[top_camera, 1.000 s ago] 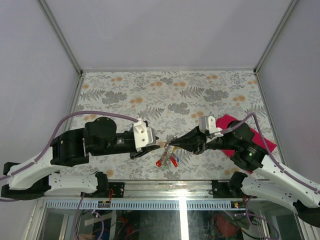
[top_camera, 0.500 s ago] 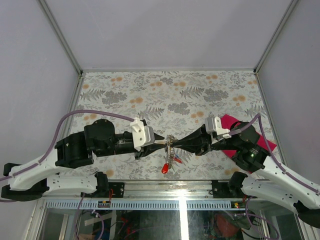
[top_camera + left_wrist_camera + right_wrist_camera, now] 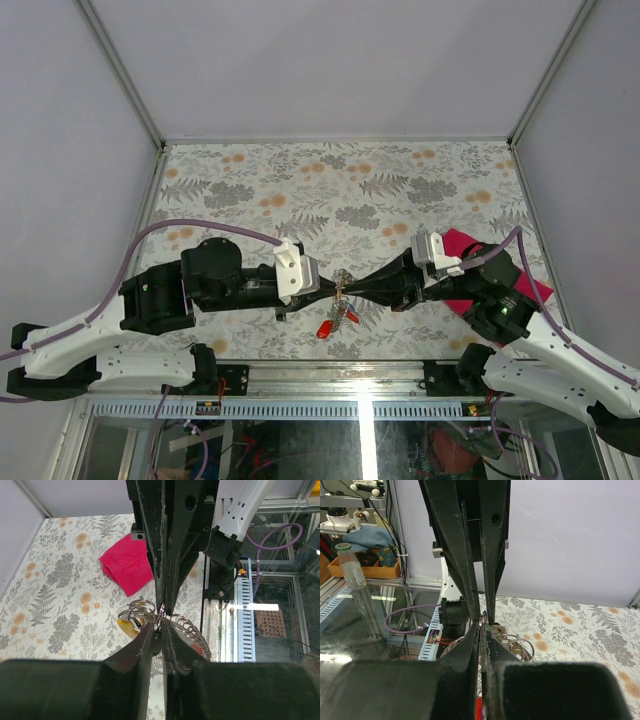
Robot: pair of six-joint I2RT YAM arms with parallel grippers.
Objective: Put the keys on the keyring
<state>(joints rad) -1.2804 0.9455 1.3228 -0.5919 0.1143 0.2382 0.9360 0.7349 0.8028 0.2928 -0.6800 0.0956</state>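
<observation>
Holding keyring (image 3: 342, 286) in mid-air with right gripper (image 3: 353, 292), jaws pinched fully shut on the wire. Facing it nose to nose: left gripper (image 3: 326, 290), fingers down to a narrow slit, tips right at the ring; can't tell whether clamped or just touching. Dangling under the ring: keys (image 3: 326, 328), red one lowest, hanging clear of table (image 3: 300, 190). Lying flat beside right arm: cloth (image 3: 127, 565).

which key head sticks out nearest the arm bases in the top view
The red-headed key: it hangs out to the lower left of the keyring, while the other heads sit bunched closer under it.
</observation>
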